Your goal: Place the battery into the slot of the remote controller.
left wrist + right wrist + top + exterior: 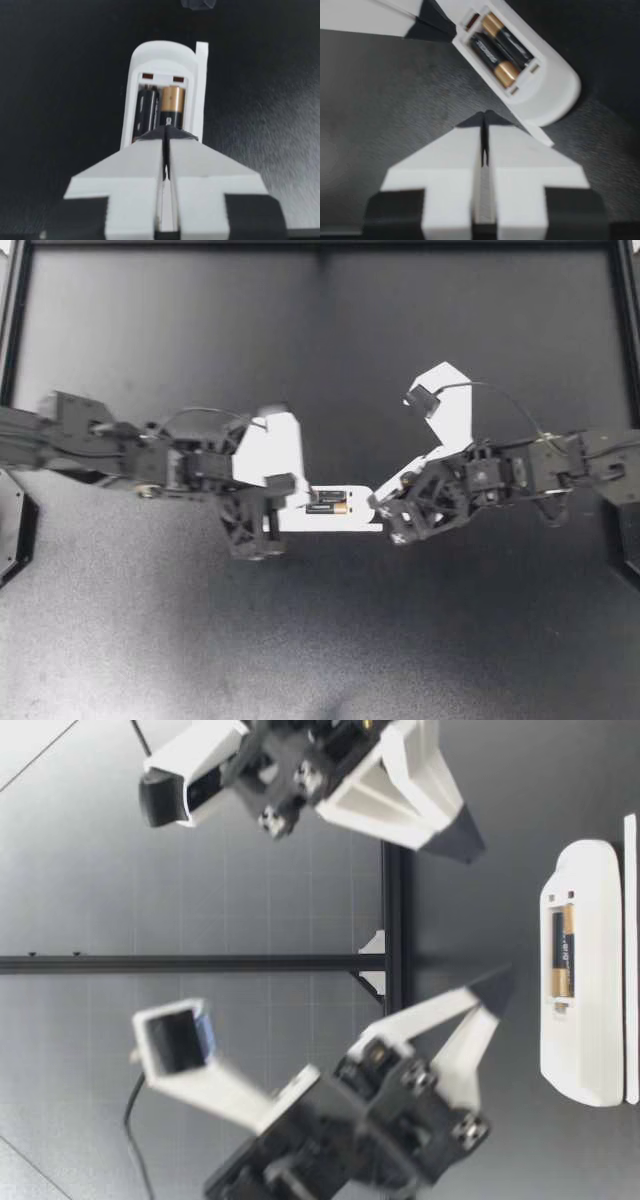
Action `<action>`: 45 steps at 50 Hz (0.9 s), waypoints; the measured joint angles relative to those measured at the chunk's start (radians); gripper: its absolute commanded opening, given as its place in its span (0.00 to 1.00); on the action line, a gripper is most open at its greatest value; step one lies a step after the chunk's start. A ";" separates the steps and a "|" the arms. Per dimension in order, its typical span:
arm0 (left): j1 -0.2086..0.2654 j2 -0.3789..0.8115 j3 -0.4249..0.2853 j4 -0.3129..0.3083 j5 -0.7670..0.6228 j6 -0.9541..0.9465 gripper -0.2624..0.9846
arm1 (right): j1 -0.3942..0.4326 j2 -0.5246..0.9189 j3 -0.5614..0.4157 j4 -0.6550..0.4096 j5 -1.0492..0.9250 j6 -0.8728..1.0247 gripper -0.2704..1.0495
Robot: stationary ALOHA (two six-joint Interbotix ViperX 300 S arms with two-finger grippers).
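Batteries [327, 502], cylindrical, in rounded white plastic remote [358, 504] on matte black table [320, 640]

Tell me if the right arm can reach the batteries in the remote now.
Probably yes. The batteries lie uncovered in the remote, and my right gripper hovers shut past its end with nothing between. My left gripper, nearer them, might crowd it.

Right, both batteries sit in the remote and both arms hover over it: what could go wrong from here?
My left fingers, shut, hang just over the batteries; a dip might jolt them or shove the remote. My right fingers, also shut, sit close across the remote, so the two could clash.
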 measured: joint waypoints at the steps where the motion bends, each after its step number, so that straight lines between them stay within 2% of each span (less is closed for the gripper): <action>1: 0.000 0.008 -0.005 0.000 0.000 0.000 0.10 | 0.000 0.000 0.002 -0.005 0.002 0.000 0.11; 15: -0.002 0.089 -0.067 0.000 0.003 0.000 0.10 | 0.002 0.000 0.014 -0.015 0.006 0.000 0.11; 32: 0.002 0.133 -0.081 -0.014 -0.002 -0.025 0.10 | 0.000 -0.002 0.026 -0.026 0.006 0.000 0.11; 45: 0.000 0.123 -0.078 -0.017 0.008 -0.028 0.10 | 0.000 -0.009 0.025 -0.049 0.006 -0.002 0.11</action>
